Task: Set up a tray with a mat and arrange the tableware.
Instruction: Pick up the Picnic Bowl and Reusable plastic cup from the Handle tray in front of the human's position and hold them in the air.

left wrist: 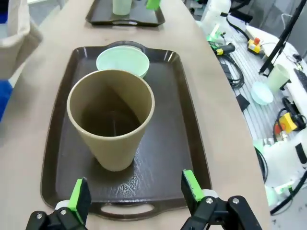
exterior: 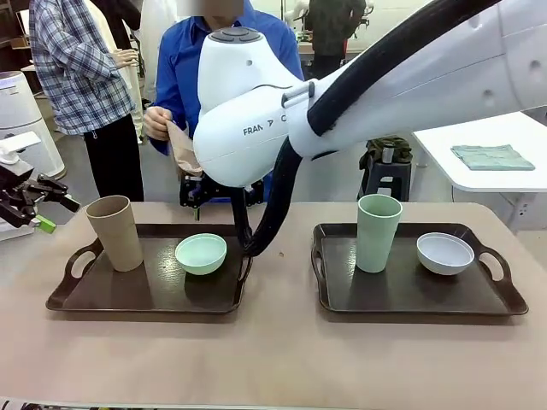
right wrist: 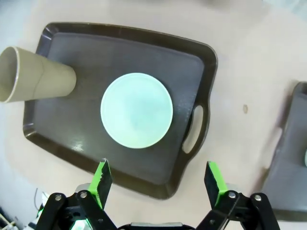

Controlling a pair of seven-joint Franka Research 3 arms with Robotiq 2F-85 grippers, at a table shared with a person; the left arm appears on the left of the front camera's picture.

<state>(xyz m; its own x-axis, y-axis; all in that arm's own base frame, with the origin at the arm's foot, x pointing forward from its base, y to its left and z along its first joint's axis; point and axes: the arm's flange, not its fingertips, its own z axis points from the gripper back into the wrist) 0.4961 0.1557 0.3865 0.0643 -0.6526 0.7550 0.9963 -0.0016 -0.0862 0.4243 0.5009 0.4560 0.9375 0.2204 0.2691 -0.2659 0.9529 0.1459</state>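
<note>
Two dark brown trays sit side by side. The left tray [exterior: 128, 295] holds a tan cup [exterior: 114, 232] and a mint-green bowl [exterior: 201, 253]. The right tray [exterior: 402, 295] holds a pale green cup [exterior: 378, 231] and a white bowl [exterior: 444, 253]. My left gripper [left wrist: 135, 194] is open just outside the left tray's handle, facing the tan cup [left wrist: 111, 117], with the mint-green bowl [left wrist: 123, 60] behind it. My right gripper [right wrist: 159, 182] hangs open above the left tray, over the mint-green bowl [right wrist: 136, 110]. The tan cup [right wrist: 33, 72] stands to one side.
A person in a blue shirt stands at the far side holding a tan folded sheet [exterior: 181, 149]. My right arm [exterior: 282, 111] crosses the middle, over the left tray's far edge. A white side table [exterior: 487, 158] with a green cloth is at the back right.
</note>
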